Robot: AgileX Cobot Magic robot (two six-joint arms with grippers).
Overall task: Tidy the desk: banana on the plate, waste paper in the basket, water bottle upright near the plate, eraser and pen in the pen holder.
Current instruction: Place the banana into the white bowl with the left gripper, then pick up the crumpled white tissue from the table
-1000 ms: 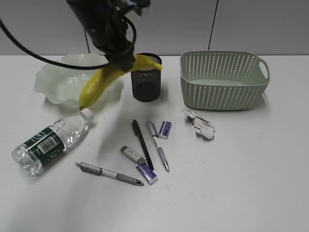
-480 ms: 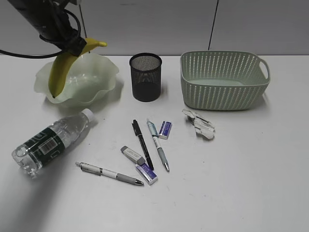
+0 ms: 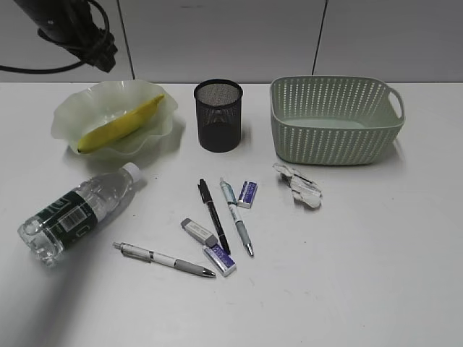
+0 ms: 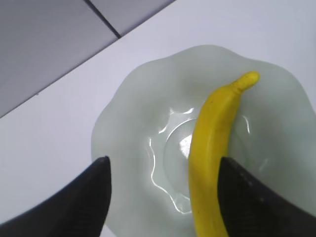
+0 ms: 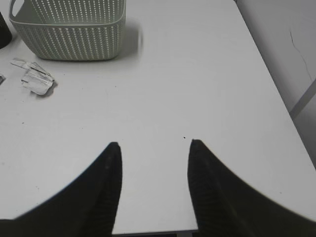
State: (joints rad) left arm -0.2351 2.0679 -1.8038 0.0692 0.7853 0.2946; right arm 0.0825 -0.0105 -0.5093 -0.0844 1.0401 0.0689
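Banana (image 3: 120, 125) sits in the plate (image 3: 72, 112) at 10 o'clock, so that step's done. My left claw (image 4: 163, 197) is wide, empty (right claw (image 5: 153, 177) too). Next: stand the bottle (image 3: 76, 210) up.

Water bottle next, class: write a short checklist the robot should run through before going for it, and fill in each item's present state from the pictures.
1. Banana resting in the plate: ok.
2. Left gripper open and empty, above the plate: ok.
3. Water bottle upright: not ok, it lies on its side.
4. Bottle cap on: ok.
5. Bare desk beside the plate for standing it: ok.
6. Right gripper open, away from the bottle: ok.
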